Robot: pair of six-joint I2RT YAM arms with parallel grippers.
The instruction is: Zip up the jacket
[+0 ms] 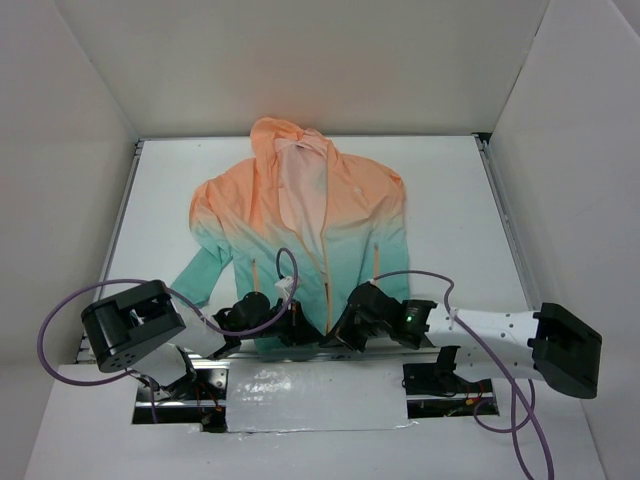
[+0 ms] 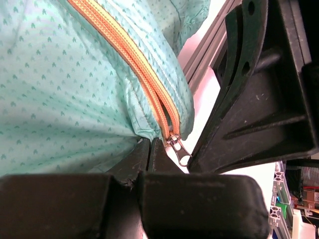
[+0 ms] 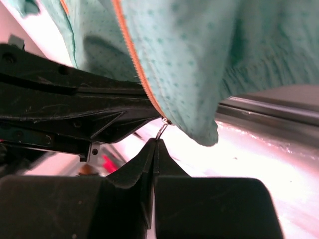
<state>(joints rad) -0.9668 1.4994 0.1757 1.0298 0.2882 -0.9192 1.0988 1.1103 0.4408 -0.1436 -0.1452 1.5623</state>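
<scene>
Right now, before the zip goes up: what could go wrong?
1. Right jaws pinch only the tip of the zipper pull; it may slip out.
2. Left jaws hold just the hem edge beside the slider; if it slips, the jacket could ride up.
3. Purple cable loops over the fabric and could snag it.

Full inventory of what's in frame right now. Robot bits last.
jacket: one, peach-orange fading to teal, flat on table, hood far
zipper: one, orange, jacket front
zipper pull: one, metal, at near hem
table: one, white, under jacket
walls: three, white, around table
foil sheet: one, silver, between arm bases
cables: two, purple, one per arm
left arm: white and black
right arm: white and black
left fingers: black, shut on jacket hem
right fingers: black, shut on zipper pull
</scene>
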